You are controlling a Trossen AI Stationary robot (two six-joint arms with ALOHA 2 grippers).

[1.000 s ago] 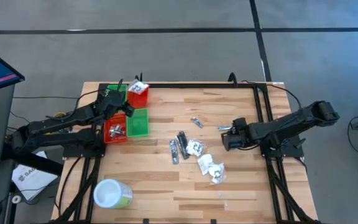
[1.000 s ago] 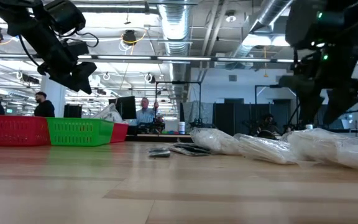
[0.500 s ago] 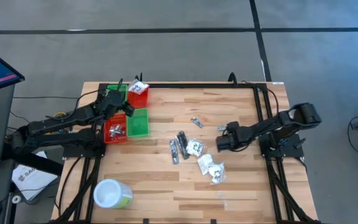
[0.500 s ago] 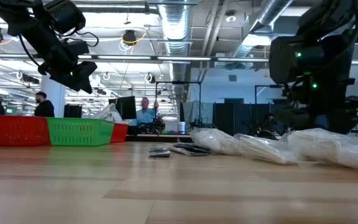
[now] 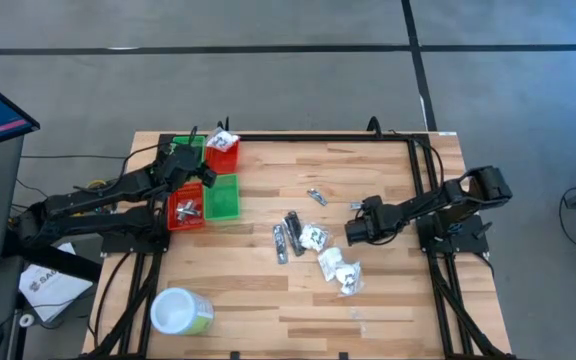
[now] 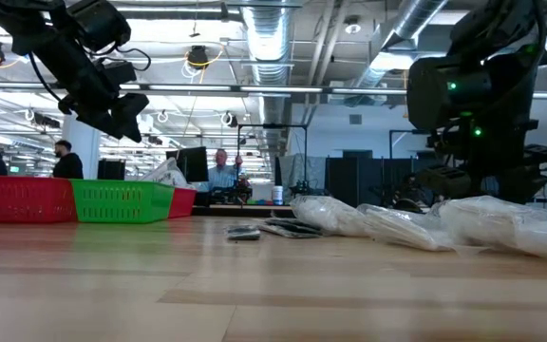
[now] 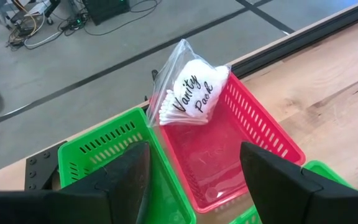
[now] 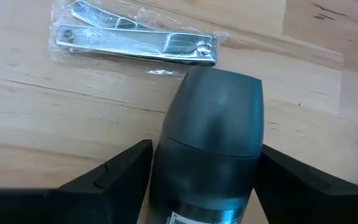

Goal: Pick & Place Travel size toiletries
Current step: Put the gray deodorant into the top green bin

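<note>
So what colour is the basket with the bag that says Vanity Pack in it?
Red plastic mesh basket; the left wrist view shows it best.

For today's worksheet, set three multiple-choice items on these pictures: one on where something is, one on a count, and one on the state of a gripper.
1. Where is the clear bag marked Vanity Pack?
A. on the bare table
B. in a red bin
C. on the white-lidded tub

2. How many small bins stand on the table?
A. two
B. three
C. four

3. How is the left gripper?
A. open and empty
B. shut on a bottle
C. shut on a bag

Answers:
1 B: the left wrist view shows the Vanity Pack bag leaning inside the red bin.
2 C: the high view shows two red and two green small bins grouped at the table's left side.
3 A: the left gripper hangs above the bins, with its fingers spread wide and nothing between them.
</note>
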